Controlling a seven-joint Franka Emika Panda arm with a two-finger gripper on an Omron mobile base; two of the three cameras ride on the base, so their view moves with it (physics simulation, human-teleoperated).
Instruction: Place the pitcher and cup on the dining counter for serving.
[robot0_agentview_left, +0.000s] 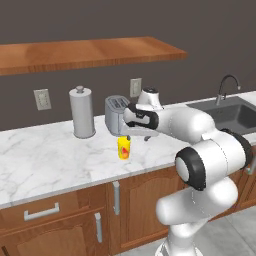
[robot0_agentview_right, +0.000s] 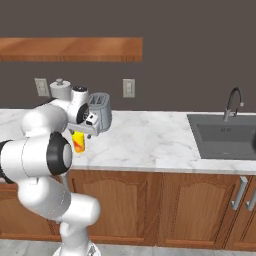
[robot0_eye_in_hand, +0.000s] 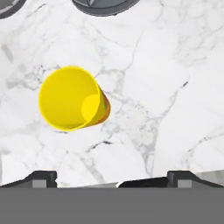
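— Where is the claw (robot0_eye_in_hand: 112, 177)?

— Above the marble tabletop (robot0_agentview_left: 45, 160), pointing down. In the hand view its two dark tips sit far apart at the bottom edge, so it is spread wide and holds nothing.

— And the cup (robot0_eye_in_hand: 72, 98)?

— Upright on the marble, apart from both tips. From the hand camera you look straight into its yellow mouth, and it lies off toward the left tip rather than between the two. From the left base view the cup (robot0_agentview_left: 124, 148) stands just under the hand — the red-orange mark faces the camera.

— What is behind it?

— A silver toaster (robot0_agentview_left: 117, 114) near the wall, and left of that a tall grey canister (robot0_agentview_left: 82, 112) with a knob on its lid. Two wall outlets (robot0_agentview_left: 42, 99) sit above the tabletop, under a long wooden shelf (robot0_agentview_left: 90, 52).

— Further out?

— A dark sink (robot0_agentview_right: 225, 135) with a curved faucet (robot0_agentview_right: 233, 102) well off to the right, and brown wood cabinets (robot0_agentview_right: 150, 207) below.
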